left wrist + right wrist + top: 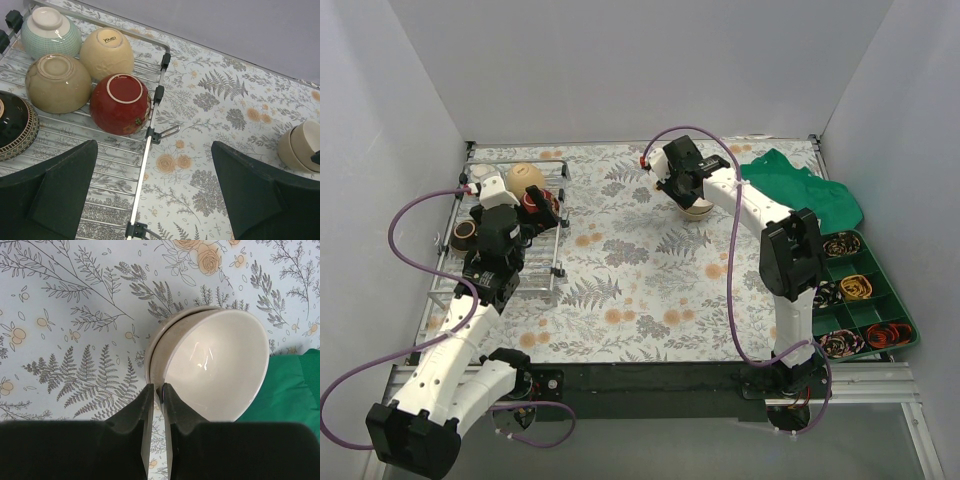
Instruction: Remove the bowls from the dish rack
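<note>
While pinching the cream bowl (215,365) rim in right gripper (158,390), settling it level, with left gripper (154,165) spread wide.

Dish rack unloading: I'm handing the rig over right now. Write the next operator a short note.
Tools: left tool open and empty, over the edge rail of the dish rack; right tool shut on the rim of the nested cream bowls.
Where: those two sit on the table beside the green cloth.
Done: two bowls out of the rack.
Left: five upside down in the rack: mint bowl, beige bowl, tan bowl, red bowl, dark patterned bowl. Red is nearest the left tool.
</note>
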{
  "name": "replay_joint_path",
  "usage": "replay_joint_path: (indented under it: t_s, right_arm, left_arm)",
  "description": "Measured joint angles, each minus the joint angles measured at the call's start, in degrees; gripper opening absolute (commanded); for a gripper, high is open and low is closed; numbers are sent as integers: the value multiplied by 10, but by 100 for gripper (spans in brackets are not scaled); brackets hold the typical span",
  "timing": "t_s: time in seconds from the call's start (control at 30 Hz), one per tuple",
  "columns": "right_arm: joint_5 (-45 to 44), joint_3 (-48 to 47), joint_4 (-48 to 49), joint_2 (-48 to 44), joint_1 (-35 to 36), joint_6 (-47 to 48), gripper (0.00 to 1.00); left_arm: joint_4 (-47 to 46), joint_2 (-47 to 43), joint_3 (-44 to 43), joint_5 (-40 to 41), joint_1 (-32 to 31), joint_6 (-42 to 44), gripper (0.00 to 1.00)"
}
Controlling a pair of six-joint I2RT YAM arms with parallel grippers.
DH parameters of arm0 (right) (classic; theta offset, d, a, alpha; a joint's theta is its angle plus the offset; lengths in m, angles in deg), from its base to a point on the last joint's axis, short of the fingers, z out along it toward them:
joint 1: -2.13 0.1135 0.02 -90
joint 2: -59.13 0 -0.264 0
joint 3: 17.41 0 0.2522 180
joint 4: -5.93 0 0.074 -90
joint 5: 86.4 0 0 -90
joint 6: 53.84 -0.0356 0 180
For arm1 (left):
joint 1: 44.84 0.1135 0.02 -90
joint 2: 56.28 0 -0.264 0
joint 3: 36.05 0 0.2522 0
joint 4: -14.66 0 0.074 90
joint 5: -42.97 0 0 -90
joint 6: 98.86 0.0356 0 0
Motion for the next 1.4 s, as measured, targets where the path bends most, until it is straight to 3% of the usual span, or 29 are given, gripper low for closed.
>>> replay_joint_path:
  t_s: [1.03, 1.17, 1.4]
  right_arm:
    - [10, 8, 10, 26, -3, -13, 25]
    - [11, 8, 9, 24, -3, -16, 48]
    - [27, 23, 7, -18, -3, -28, 66]
  left_arm:
    - [8, 20, 0, -6, 5, 0, 98]
    - [9, 20, 0, -9, 7, 0, 98]
    - [10, 27, 0, -19, 9, -1, 98]
